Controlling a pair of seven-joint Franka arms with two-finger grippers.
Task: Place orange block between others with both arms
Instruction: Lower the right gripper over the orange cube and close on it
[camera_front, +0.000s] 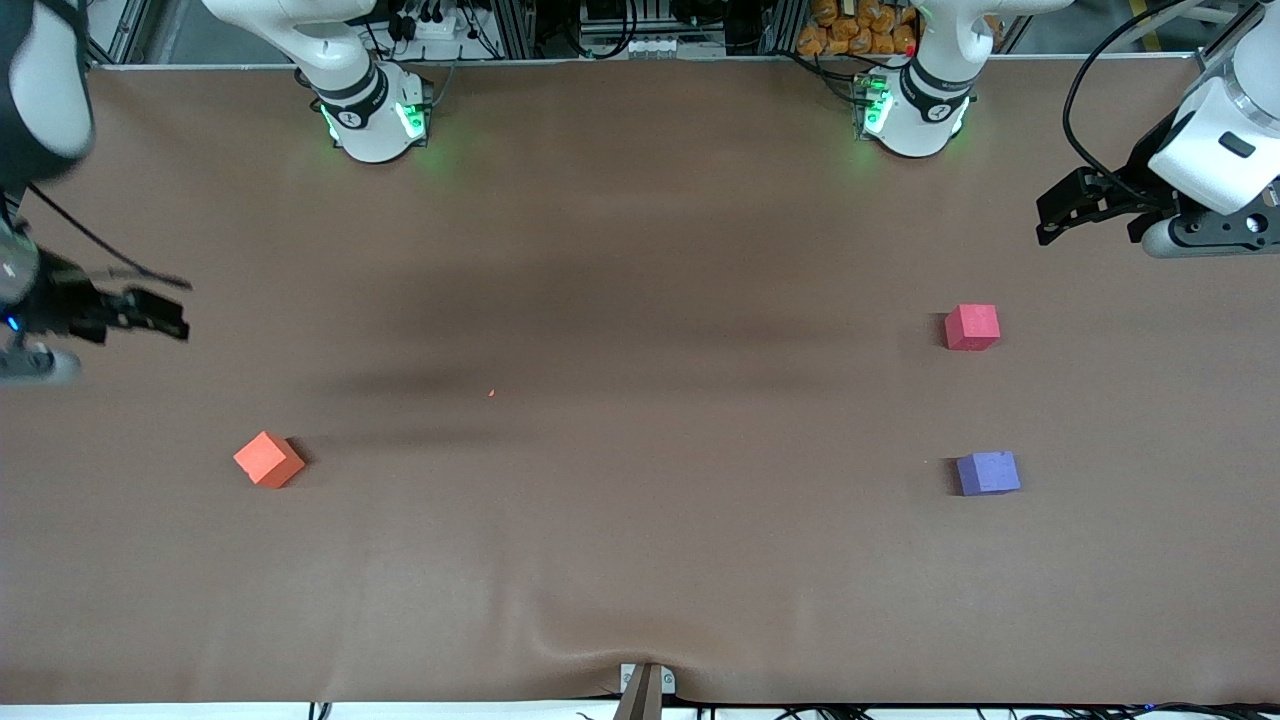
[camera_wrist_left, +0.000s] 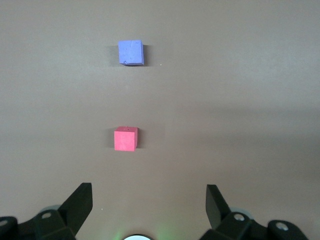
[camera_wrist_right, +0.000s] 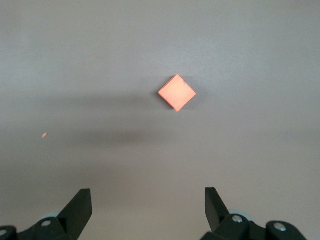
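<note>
The orange block (camera_front: 268, 459) (camera_wrist_right: 177, 93) lies on the brown table toward the right arm's end, turned at an angle. At the left arm's end rest the pinkish-red cube (camera_front: 972, 327) (camera_wrist_left: 125, 138) and, nearer the front camera, the purple-blue cube (camera_front: 988, 473) (camera_wrist_left: 131, 52), with a gap between them. My right gripper (camera_front: 170, 310) (camera_wrist_right: 147, 200) hangs open and empty above the table's edge at its own end, well short of the orange block. My left gripper (camera_front: 1060, 212) (camera_wrist_left: 149, 197) hangs open and empty at the opposite end, above bare table beside the pinkish-red cube.
Both green-lit bases (camera_front: 375, 115) (camera_front: 910, 110) stand along the table's back edge. A tiny orange crumb (camera_front: 491, 393) lies mid-table. A small metal clamp (camera_front: 646, 685) sits at the front edge, where the table cover wrinkles.
</note>
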